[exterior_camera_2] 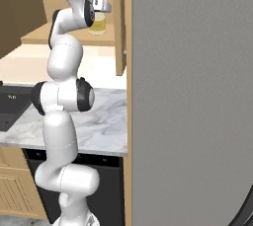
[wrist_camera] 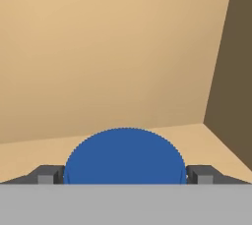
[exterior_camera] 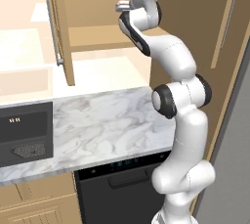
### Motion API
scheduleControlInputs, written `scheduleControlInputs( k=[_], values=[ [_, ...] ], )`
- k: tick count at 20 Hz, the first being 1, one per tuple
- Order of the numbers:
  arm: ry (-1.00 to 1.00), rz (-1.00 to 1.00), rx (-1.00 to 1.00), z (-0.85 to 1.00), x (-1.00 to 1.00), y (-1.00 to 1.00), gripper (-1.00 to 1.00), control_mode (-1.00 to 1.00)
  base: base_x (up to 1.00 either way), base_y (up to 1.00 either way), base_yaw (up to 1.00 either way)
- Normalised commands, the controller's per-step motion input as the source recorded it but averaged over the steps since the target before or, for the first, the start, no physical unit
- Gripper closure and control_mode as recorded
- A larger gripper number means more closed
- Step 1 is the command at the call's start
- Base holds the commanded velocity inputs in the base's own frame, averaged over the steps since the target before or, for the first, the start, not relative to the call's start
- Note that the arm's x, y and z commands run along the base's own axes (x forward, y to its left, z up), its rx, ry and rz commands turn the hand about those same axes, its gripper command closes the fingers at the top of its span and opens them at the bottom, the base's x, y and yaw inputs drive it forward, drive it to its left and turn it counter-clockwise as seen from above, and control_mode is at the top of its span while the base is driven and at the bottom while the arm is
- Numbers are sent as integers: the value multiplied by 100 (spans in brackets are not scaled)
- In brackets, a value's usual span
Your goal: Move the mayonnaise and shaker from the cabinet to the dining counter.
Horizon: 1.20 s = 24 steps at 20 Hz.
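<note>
A white robot arm reaches up into an open wooden cabinet (exterior_camera: 63, 27). Its gripper (wrist_camera: 125, 175) is spread wide, one fingertip (wrist_camera: 47, 175) on each side of the blue-lidded mayonnaise jar (exterior_camera_2: 98, 24), which stands on the cabinet shelf (exterior_camera_2: 54, 36) above a marble counter (exterior_camera: 107, 125).

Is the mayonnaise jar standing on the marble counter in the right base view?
No, the mayonnaise jar stands on the cabinet shelf.
</note>
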Motion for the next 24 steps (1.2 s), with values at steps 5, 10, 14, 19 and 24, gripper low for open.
scheduleControlInputs(
  k=[5, 10, 14, 19, 24],
  values=[
    [-1, 0, 0, -9, -24, 3, 100, -100, 0, 0, 0],
    [-15, 0, 0, -3, -92, 4, 100, -100, 0, 0, 0],
    [-29, 0, 0, 3, -100, 0, 100, -100, 0, 0, 0],
    [-21, 0, 0, 13, -100, 0, 100, -100, 0, 0, 0],
    [-8, 0, 0, 1, -100, 0, 100, -100, 0, 0, 0]
  ],
)
